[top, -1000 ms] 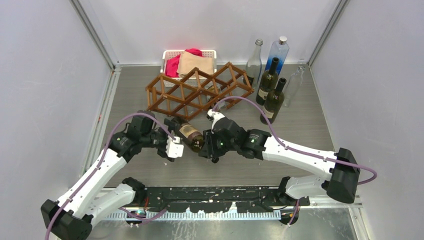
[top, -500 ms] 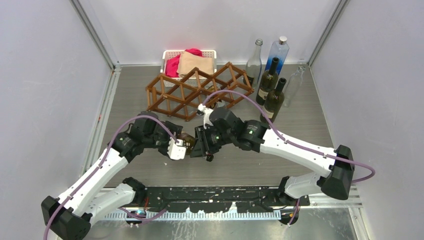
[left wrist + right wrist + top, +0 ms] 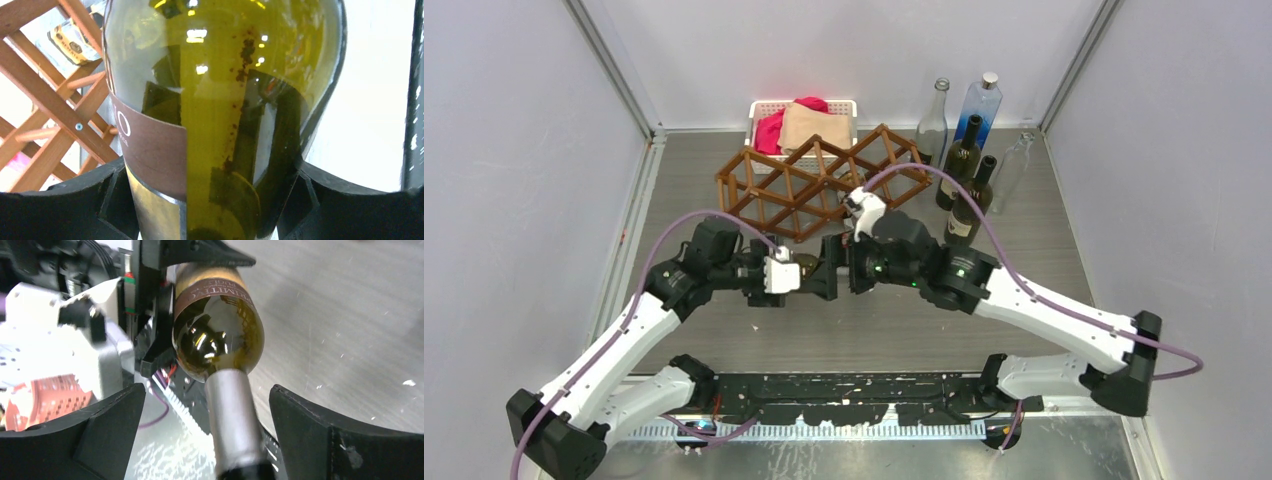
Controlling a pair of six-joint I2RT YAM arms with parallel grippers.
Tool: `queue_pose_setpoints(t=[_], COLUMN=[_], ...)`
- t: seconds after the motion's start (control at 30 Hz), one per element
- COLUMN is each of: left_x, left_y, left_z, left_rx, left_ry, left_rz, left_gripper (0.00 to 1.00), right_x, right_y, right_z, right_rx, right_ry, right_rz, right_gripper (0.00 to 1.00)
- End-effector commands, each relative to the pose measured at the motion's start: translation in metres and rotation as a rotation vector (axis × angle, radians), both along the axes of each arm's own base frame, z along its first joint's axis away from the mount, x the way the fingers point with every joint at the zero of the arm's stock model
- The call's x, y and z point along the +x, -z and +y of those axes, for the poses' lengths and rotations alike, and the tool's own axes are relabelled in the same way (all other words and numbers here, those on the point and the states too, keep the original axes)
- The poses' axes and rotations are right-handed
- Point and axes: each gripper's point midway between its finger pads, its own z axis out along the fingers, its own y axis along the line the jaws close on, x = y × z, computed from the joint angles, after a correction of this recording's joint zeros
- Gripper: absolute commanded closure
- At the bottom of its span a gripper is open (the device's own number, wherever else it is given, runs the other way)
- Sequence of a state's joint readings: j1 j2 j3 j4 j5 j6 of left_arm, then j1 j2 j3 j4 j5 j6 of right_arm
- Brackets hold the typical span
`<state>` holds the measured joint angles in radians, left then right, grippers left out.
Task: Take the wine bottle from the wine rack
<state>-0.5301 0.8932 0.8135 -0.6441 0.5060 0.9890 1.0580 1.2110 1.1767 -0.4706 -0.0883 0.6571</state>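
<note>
The wine bottle [image 3: 225, 75] is dark green glass with a brown label and a silver foil neck [image 3: 232, 415]. It hangs off the table, in front of the wine rack [image 3: 824, 180], held between the two arms. My left gripper [image 3: 210, 200] is shut on the bottle's body, with a black finger pressing each side. My right gripper [image 3: 207, 430] is open, its fingers [image 3: 100, 425] standing well clear on either side of the neck. From above, the bottle [image 3: 807, 265] is mostly hidden between the left gripper [image 3: 796, 276] and the right gripper [image 3: 832, 268].
A white basket [image 3: 764, 108] of cloths stands behind the rack. Several upright bottles [image 3: 964, 160] stand at the back right, behind the right forearm. Another labelled bottle [image 3: 70, 45] lies in the rack [image 3: 45, 100]. Walls close in both sides.
My right gripper has let go of the bottle's neck and opened wide. My left gripper has closed on the bottle's body. My right wrist moved up.
</note>
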Motion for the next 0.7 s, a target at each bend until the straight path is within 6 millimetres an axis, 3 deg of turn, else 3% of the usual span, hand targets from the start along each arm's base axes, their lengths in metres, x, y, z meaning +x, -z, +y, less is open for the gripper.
queue_pose_setpoints(t=[0.0,0.13,0.3,0.67], left_x=[0.021,0.016,0.011,0.003], left_y=[-0.079,-0.099,-0.111,-0.113], left_z=[-0.025,-0.036,-0.045,-0.047], left_rx=[-0.28,-0.394,-0.462,-0.484], left_ry=[-0.15,-0.186,-0.203,-0.208], left_rz=[0.03,0.139,0.256,0.315], left_gripper=[1.0,1.0,1.0,1.0], right_x=[0.031,0.04,0.053,0.092], right_y=[-0.074,-0.097,-0.117,-0.133], right_z=[-0.019,-0.036,-0.034,-0.016], right_rx=[0.228,0.343,0.423,0.415], right_ry=[0.212,0.312,0.375,0.5], right_rz=[-0.203,-0.265,-0.31,-0.381], right_gripper=[0.0,0.0,0.02,0.28])
